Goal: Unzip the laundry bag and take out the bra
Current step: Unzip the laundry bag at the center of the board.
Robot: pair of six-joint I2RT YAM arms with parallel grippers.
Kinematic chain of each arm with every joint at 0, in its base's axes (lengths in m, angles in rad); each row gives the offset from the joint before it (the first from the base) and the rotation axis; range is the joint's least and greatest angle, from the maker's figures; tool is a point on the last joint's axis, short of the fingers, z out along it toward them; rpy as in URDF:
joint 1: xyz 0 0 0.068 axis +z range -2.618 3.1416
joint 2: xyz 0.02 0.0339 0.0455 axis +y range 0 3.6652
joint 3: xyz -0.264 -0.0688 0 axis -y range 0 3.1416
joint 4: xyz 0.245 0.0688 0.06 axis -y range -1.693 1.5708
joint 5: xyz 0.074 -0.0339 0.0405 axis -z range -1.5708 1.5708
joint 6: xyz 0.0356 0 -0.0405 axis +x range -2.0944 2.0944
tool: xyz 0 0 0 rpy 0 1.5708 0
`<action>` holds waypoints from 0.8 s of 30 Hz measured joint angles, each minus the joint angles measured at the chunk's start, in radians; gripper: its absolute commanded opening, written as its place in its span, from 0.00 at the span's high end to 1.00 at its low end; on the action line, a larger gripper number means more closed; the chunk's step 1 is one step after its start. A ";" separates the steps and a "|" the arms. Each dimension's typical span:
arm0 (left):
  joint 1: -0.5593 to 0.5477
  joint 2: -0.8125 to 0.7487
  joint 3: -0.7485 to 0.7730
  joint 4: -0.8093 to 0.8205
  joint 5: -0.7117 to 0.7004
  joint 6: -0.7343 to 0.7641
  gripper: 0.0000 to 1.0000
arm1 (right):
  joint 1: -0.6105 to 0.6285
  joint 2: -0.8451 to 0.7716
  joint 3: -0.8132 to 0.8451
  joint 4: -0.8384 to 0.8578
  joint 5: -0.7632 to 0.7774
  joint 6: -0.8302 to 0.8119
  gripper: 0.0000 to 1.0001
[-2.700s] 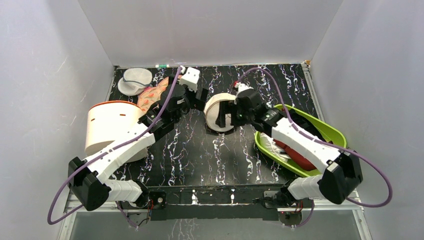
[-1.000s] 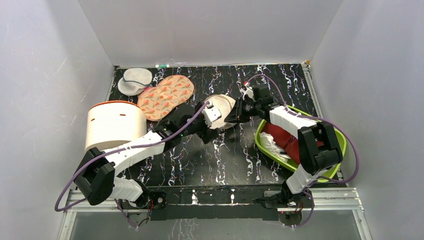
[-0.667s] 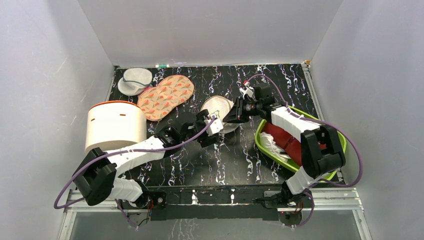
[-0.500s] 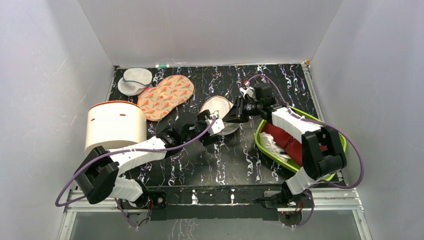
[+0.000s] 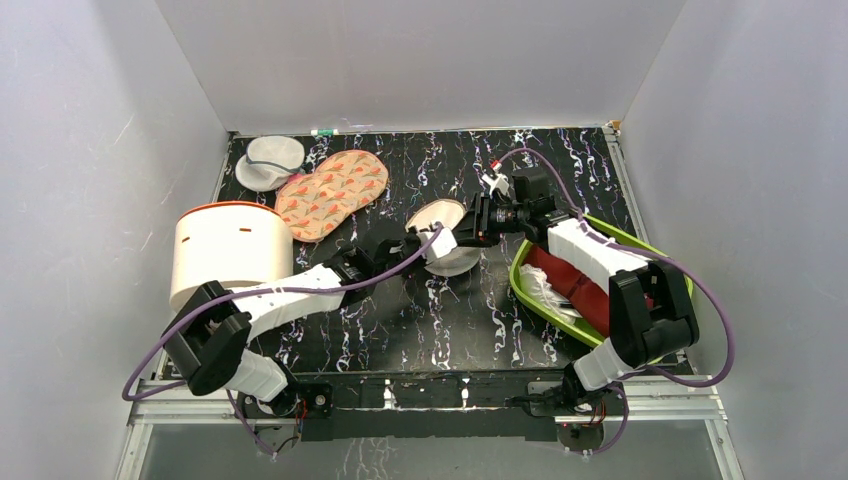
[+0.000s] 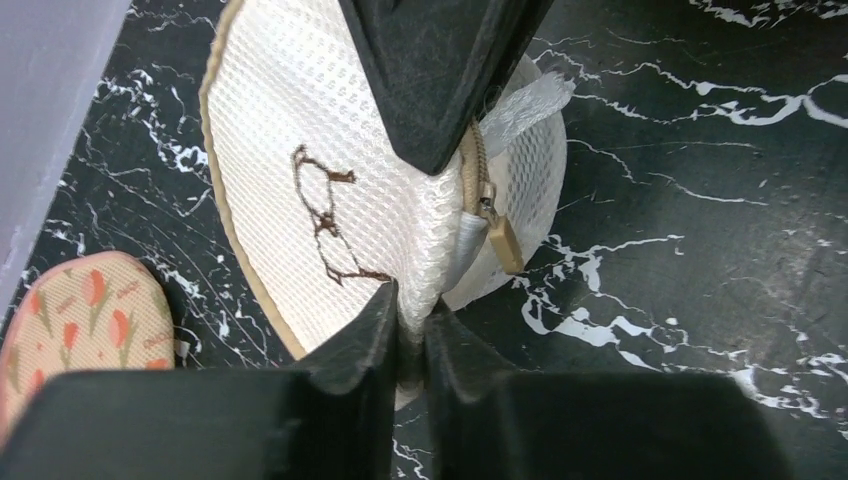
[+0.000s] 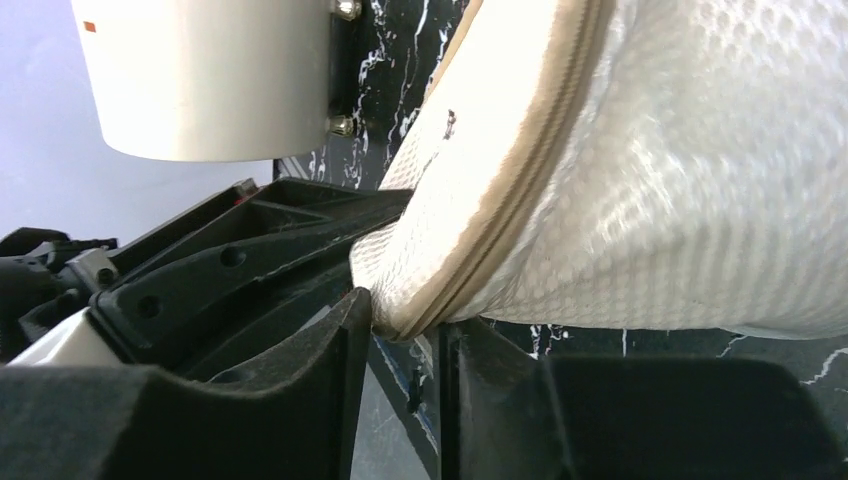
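The laundry bag (image 5: 446,232) is a cream-white mesh pod, held tilted on edge at mid-table between both grippers. In the left wrist view the laundry bag (image 6: 300,150) shows a brown stitched mark and a tan zipper pull (image 6: 503,241). My left gripper (image 5: 436,244) (image 6: 410,325) is shut, pinching a fold of mesh at the near edge. My right gripper (image 5: 478,226) (image 7: 405,315) has its jaws a little apart with the bag's tan rim (image 7: 520,170) wedged between the tips. The bra is hidden.
A white tub with an orange rim (image 5: 225,255) stands at the left. A peach patterned fabric piece (image 5: 332,192) and a greyish mesh pod (image 5: 270,162) lie at the back left. A green basin (image 5: 524,290) at the right holds dark red garments (image 5: 570,285).
My left gripper has come up to the bag's near edge and closed on the mesh. The right jaws have closed down on the rim. The bag now stands more on edge.
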 measured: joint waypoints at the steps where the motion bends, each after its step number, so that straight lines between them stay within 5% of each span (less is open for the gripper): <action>1: 0.000 0.000 0.009 -0.016 0.002 -0.002 1.00 | 0.000 0.000 0.001 -0.007 0.008 -0.013 0.62; 6: -0.002 -0.004 0.041 -0.069 0.008 -0.020 1.00 | 0.000 -0.003 0.055 -0.116 0.085 -0.101 0.39; 14: -0.002 -0.007 0.105 -0.107 0.008 -0.106 1.00 | 0.002 -0.150 0.103 -0.264 0.378 -0.286 0.20; 16: -0.002 -0.007 0.121 -0.116 0.009 -0.126 1.00 | 0.002 -0.208 0.095 -0.266 0.460 -0.314 0.05; 24: -0.002 -0.001 0.153 -0.156 0.007 -0.198 1.00 | 0.000 -0.363 -0.001 -0.199 0.622 -0.361 0.04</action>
